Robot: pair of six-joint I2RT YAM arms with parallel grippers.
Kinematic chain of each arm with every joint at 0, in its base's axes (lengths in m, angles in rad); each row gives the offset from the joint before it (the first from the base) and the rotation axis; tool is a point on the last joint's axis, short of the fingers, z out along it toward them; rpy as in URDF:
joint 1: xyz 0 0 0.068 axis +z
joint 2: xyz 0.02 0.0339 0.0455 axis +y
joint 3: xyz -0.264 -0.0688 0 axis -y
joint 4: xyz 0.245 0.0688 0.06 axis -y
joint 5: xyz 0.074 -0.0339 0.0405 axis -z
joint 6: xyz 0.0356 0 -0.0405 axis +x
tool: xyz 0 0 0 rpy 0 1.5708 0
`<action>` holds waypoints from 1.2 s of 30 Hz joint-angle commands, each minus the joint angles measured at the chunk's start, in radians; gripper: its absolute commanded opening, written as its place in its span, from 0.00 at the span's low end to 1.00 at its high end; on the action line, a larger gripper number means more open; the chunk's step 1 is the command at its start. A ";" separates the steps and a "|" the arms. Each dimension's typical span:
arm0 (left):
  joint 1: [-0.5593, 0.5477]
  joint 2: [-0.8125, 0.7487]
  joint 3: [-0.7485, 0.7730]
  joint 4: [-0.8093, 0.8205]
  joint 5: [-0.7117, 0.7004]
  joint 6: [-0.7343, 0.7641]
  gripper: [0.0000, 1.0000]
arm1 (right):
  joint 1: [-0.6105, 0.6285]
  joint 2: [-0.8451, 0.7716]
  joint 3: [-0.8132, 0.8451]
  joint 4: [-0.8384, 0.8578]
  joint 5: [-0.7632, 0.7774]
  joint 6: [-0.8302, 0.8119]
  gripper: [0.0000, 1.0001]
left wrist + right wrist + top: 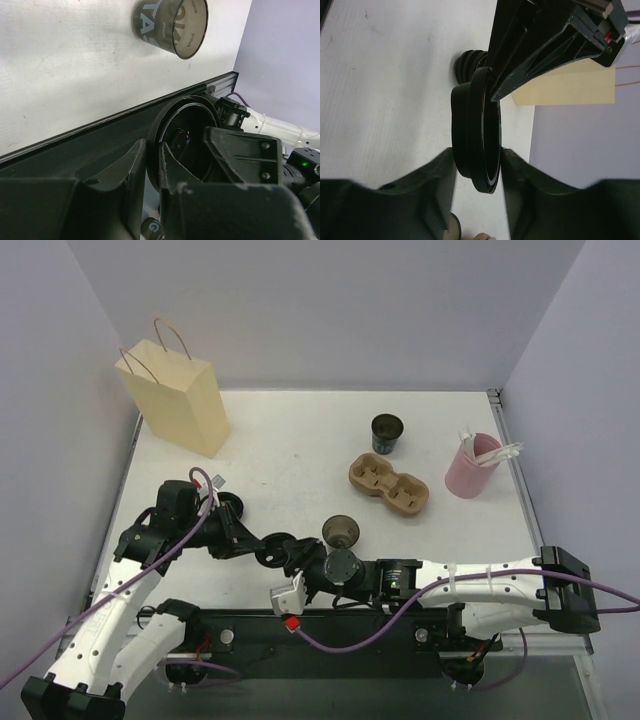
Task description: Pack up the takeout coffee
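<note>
Top external view: both arms meet low over the white table (300, 455), and we see a hand-over in mid-air.

Left wrist view: the fingers of the left gripper (151, 150) are drawn close and pinch the rim of a black round plastic lid (185, 135), which stands on edge between them. Past those fingertips a dark see-through plastic cup (172, 25) stands open-mouthed on the table, well apart from the lid.

Right wrist view: the right gripper (476, 155) has one finger on each side of the same lid, right against its two faces. We cannot tell whether these fingers already press it or only flank it. The left gripper's finger comes in from above and holds the rim just beyond the right fingertips.

Progress, as we judge it:
- **Done:** the lid is lifted off the table and is carried by the left fingers.
- **Not done:** neither the near cup nor the second dark cup (387, 433), far beyond both sets of fingers, appears to be covered.
- **Carrier:** the brown moulded-pulp cup carrier (390, 485), beyond the right fingers, has both wells bare.
- **Bag:** the tan paper bag with twine handles (178, 400) stands upright far beyond the left fingers; its inside is hidden.
- **Extras:** a pink cup (465, 475) holding white stirrers (495, 452) stands beside the carrier.

We place the task at an early stage, with capping, seating and bagging all left to do.
</note>
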 commanded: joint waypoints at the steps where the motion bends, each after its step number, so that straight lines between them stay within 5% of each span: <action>1: -0.004 -0.017 0.008 0.014 0.043 -0.016 0.00 | 0.018 0.003 0.031 0.104 0.010 -0.015 0.26; 3: -0.004 -0.023 0.016 0.016 0.038 -0.014 0.02 | 0.024 -0.001 0.026 0.112 0.006 -0.010 0.08; 4: -0.006 -0.026 0.034 0.019 0.032 -0.010 0.19 | 0.029 -0.010 0.023 0.115 0.007 0.019 0.04; 7: -0.006 -0.026 0.101 0.010 -0.017 0.045 0.55 | 0.035 -0.043 0.022 0.107 0.020 0.176 0.00; 10: -0.004 0.014 0.183 -0.016 -0.122 0.145 0.65 | 0.036 -0.098 0.042 0.028 0.052 0.376 0.00; 15: -0.006 -0.036 0.229 0.109 -0.267 0.322 0.64 | -0.022 -0.162 0.117 -0.253 0.135 0.899 0.05; 21: -0.009 -0.247 0.097 0.442 -0.143 0.523 0.62 | -0.301 -0.337 0.009 -0.281 -0.264 1.353 0.02; 25: -0.035 -0.270 0.096 0.482 -0.072 0.670 0.59 | -0.402 -0.394 0.003 -0.295 -0.428 1.474 0.02; 36: -0.212 -0.230 0.048 0.585 -0.044 0.727 0.54 | -0.421 -0.316 0.078 -0.328 -0.596 1.677 0.01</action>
